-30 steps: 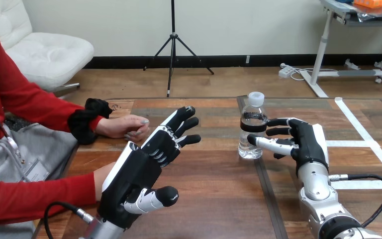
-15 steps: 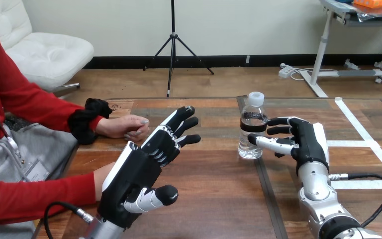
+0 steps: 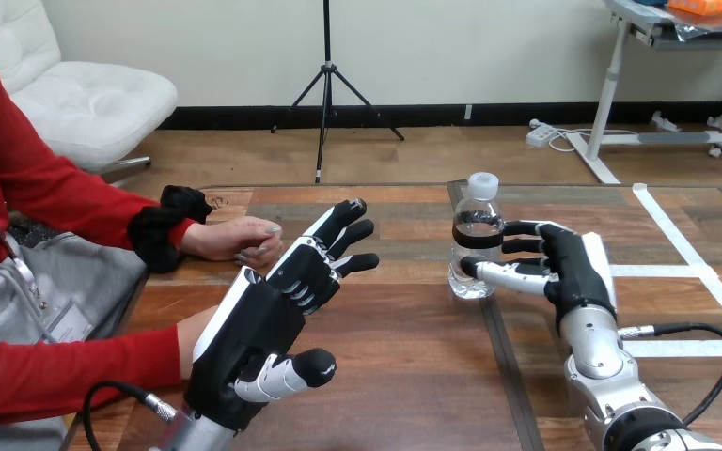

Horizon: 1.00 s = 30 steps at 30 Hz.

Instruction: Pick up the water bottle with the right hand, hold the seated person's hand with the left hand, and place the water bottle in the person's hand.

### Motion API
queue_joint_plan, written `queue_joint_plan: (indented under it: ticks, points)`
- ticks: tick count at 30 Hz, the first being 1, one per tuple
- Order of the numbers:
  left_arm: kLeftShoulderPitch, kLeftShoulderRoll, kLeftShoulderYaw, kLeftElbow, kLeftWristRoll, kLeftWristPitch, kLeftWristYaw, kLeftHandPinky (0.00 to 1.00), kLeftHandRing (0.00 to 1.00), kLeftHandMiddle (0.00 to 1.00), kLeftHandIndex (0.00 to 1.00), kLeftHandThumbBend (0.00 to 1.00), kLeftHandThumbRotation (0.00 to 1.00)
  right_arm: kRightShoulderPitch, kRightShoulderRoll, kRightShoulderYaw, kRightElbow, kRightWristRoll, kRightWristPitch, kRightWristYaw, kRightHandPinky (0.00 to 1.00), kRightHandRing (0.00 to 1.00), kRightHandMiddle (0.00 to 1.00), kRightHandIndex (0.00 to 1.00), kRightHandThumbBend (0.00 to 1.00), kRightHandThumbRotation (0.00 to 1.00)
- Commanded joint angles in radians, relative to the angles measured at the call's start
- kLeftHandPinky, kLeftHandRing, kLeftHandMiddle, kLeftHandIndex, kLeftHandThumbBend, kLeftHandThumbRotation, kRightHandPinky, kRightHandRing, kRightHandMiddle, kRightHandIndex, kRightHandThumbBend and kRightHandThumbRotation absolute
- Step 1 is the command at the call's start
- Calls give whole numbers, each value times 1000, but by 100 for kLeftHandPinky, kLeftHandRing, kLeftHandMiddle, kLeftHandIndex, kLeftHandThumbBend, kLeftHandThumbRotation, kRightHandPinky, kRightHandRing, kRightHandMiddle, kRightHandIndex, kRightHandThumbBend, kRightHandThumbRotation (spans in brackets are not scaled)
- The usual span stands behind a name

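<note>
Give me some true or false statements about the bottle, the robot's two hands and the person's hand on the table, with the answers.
1. The bottle stands upright on the table. True.
2. The left hand grips the person's hand. False: its fingers are straight and curl round nothing.
3. The bottle has a white cap. True.
4. The bottle lies in the person's hand. False: it is on the table next to the right hand, across from the person's hand.
</note>
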State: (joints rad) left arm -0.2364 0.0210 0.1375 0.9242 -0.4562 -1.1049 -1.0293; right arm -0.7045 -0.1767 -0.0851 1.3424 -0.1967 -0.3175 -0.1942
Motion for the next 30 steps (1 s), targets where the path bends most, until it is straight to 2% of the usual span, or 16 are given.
queue_joint_plan:
  ticks: [1, 5, 15, 23, 30]
  points:
    - [-51, 2, 4, -4, 6, -6, 7, 85, 94, 97, 93, 100, 68, -48, -21, 13, -11, -6, -11, 29, 71, 78, 81, 85, 94, 15]
    - [-52, 3, 3, -1, 15, -10, 13, 85, 94, 97, 93, 100, 68, -44, -26, 18, -14, -11, -24, 39, 76, 82, 84, 89, 96, 23]
    - [-55, 4, 5, 6, 25, -8, 21, 86, 95, 97, 94, 100, 68, -41, -32, 22, -18, -14, -42, 57, 80, 88, 90, 95, 99, 41]
    - [-54, 7, 4, 8, 43, -13, 36, 85, 95, 97, 94, 100, 69, -43, -34, 13, -18, -2, -61, 76, 78, 90, 92, 96, 100, 52]
    - [-57, 6, 5, 15, 41, -17, 34, 86, 95, 97, 94, 100, 69, -45, -37, 17, -18, -6, -72, 76, 77, 90, 92, 97, 100, 57]
